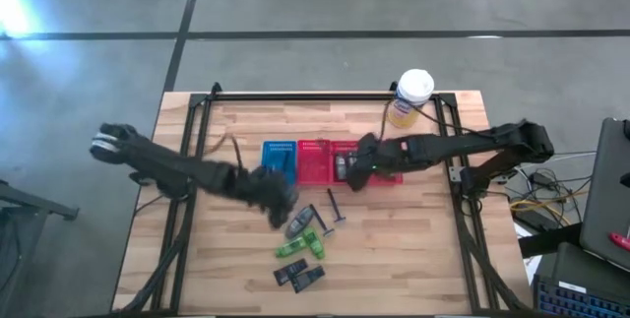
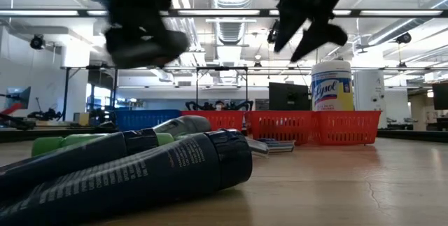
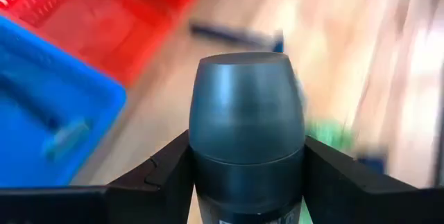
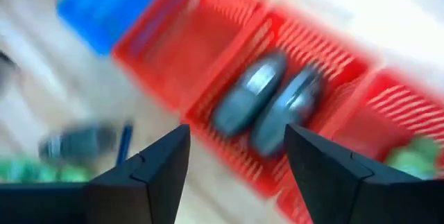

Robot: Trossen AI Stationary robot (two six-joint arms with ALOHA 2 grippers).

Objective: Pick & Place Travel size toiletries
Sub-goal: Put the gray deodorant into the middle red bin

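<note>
1. High view: straight down over the whole desk point(image 1: 413, 249).
2. Low view: desk level, close behind tubes point(image 2: 140, 166).
3. Wrist views: close; both share red basket point(image 3: 132, 23).

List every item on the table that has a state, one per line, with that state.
Left gripper: jaws shut on a grey oval piece, lifted off the table.
Right gripper: jaws open, empty, above the red basket.
Two grey pieces: lying side by side inside the red basket.
Blue basket: holds a razor.
Green bottles: lying on the table.
Canister: upright, lid on.
</note>
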